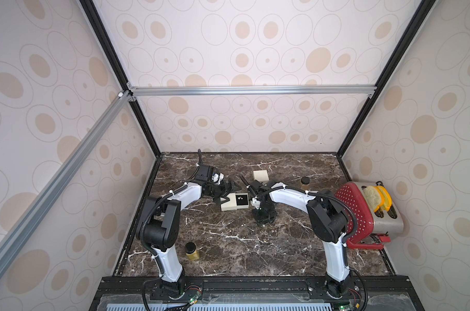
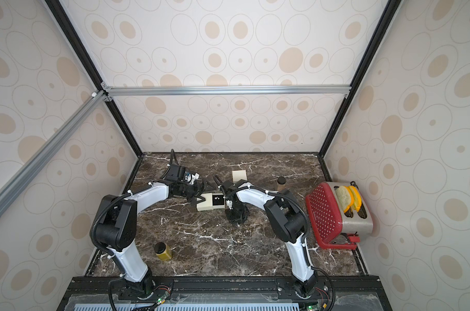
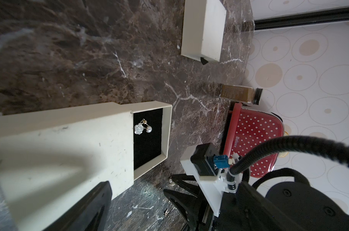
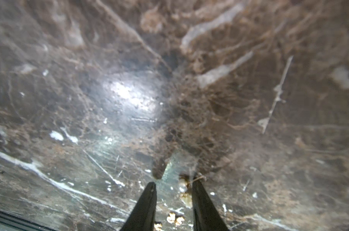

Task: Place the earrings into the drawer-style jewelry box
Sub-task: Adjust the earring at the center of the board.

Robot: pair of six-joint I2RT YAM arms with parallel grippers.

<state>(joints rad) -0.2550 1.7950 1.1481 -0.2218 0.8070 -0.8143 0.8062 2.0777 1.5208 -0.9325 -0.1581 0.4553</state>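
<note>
Cream jewelry box (image 3: pixel 59 152), drawer (image 3: pixel 168 130) open, one earring (image 3: pixel 142 128) stowed. Second earring (image 4: pixel 183 183), at drawer's 3 o'clock, is straddled by parted right fingers (image 4: pixel 201 200); closure is judged next. Left fingers (image 3: pixel 89 206): grip cannot be told.

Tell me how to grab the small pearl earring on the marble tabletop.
Pinch the small pearl earring by its bead, from above with the right gripper: it lies flat on the dark marble tabletop, between the open fingers; its wire looks too thin.

One pearl-and-flower earring lies on the black lining of the cream jewelry box (image 3: pixel 69 150), its drawer slid open, mid counter (image 1: pixel 228 237).
</note>
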